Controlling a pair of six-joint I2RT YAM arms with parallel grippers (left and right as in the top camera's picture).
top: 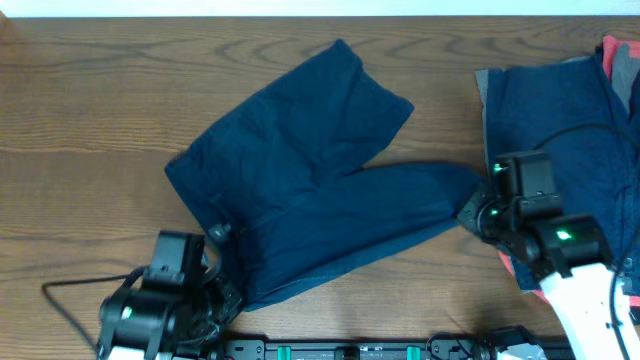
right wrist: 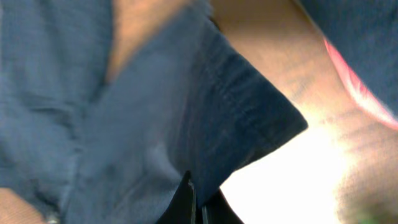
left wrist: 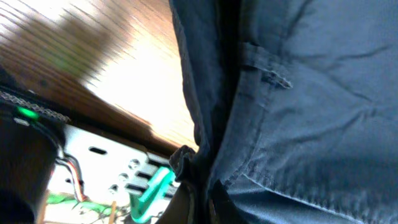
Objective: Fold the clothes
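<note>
A pair of dark navy shorts (top: 310, 170) lies spread across the middle of the table, one leg toward the back, the other toward the right. My left gripper (top: 215, 285) is shut on the shorts' waistband edge (left wrist: 205, 180) at the front left. My right gripper (top: 475, 212) is shut on the hem of the right leg (right wrist: 205, 186). A pile of more clothes (top: 570, 130) sits at the right: navy fabric over a grey layer, with a coral-red garment (top: 622, 60) at the far right.
The wooden table (top: 90, 120) is bare to the left. A metal mounting rail (top: 350, 350) runs along the front edge; its white plate and a green clip (left wrist: 152, 190) show in the left wrist view.
</note>
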